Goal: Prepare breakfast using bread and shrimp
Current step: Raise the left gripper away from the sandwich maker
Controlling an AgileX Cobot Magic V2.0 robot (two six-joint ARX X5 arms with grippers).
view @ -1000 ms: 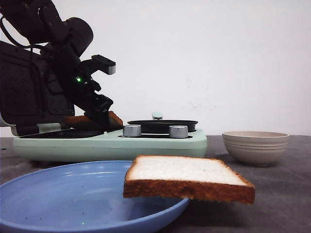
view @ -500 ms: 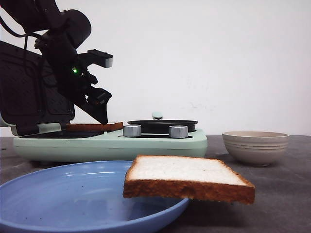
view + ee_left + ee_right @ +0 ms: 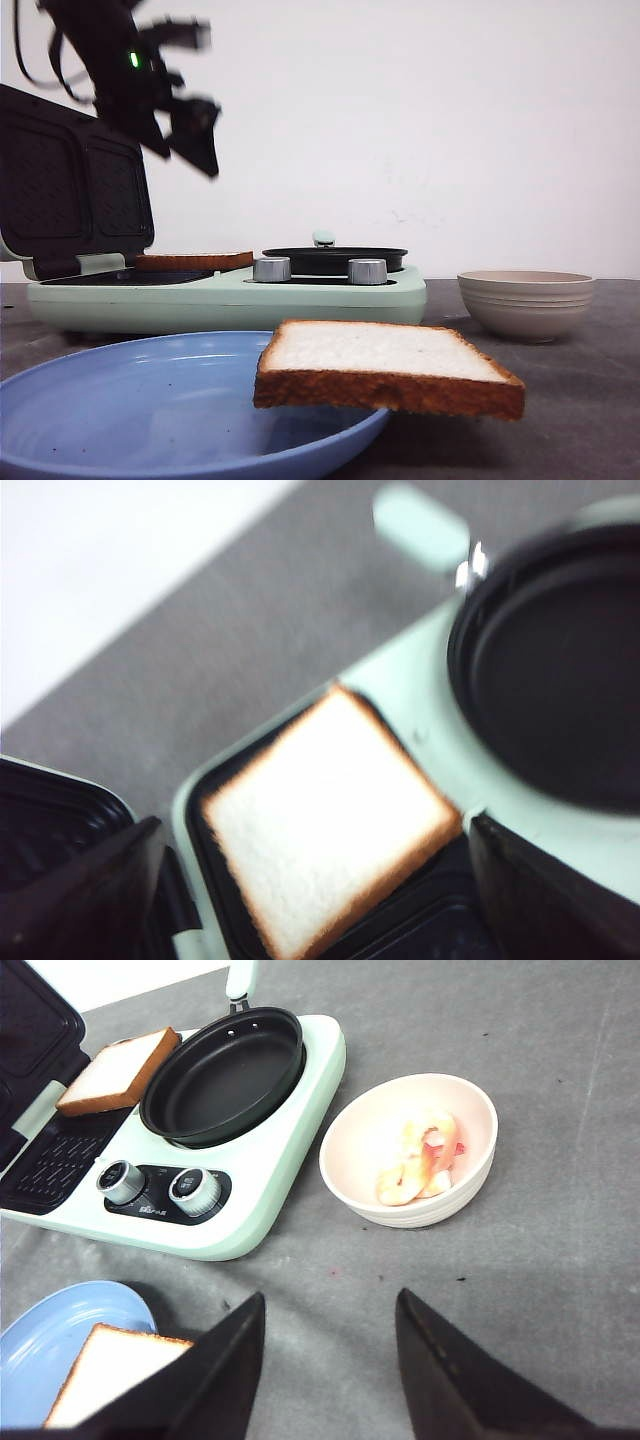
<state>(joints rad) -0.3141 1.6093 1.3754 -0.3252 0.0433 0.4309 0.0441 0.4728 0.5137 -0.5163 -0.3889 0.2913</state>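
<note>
On the sandwich-maker plate (image 3: 60, 1160), one bread slice (image 3: 325, 820) is lying flat beneath the left gripper (image 3: 320, 920), whose fingers are being held wide apart, empty. Another slice (image 3: 385, 365) is overhanging the blue plate (image 3: 120, 400); being light, soft and crushable, it is best being gripped gently across its crust edge.

Square white bread slice (image 3: 385, 366) on the near blue round plate's (image 3: 120, 400) right rim, mint-green breakfast-maker appliance (image 3: 230, 295) behind, second crusted bread slice (image 3: 193, 261) on its left grill plate, black round pan (image 3: 333, 259) to the right, beige ribbed bowl (image 3: 526, 301) far right.
</note>
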